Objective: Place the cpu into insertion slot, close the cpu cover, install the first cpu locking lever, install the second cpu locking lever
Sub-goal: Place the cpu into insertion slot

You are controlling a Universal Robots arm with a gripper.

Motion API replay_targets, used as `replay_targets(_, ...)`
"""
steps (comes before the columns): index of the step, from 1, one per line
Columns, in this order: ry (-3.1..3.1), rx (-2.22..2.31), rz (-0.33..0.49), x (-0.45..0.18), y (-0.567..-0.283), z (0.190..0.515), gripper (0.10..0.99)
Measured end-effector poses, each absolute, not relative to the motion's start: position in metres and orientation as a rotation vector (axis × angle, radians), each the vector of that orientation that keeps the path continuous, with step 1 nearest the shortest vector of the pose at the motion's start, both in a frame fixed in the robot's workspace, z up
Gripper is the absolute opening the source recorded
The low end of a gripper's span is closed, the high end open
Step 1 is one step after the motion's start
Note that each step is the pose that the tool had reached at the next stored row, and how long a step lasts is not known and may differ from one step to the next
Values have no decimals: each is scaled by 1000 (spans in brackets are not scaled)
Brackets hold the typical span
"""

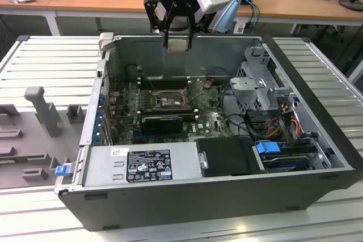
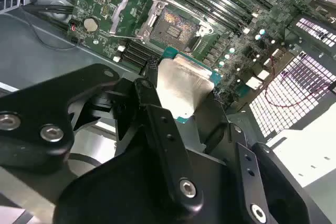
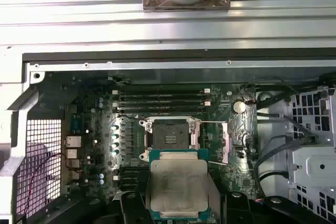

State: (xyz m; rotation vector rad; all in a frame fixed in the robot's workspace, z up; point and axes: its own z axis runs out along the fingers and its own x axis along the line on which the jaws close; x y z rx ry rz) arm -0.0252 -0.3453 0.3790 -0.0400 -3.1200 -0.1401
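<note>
Over an open grey computer case (image 1: 227, 199), my black gripper (image 3: 177, 206) clamps the flat silvery square cpu (image 3: 178, 182), well above the bare dark-framed insertion slot (image 3: 169, 139).

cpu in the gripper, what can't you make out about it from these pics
- Underside of the cpu: faces away in both wrist views.
- Its gripped edges: covered by the gripper in the first wrist view.
- Pins in the socket: too small in every view.
</note>
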Motion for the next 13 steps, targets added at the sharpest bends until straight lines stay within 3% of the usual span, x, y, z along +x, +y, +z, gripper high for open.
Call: replay_targets(13, -3120, -148, -141, -25, -346, 378, 529)
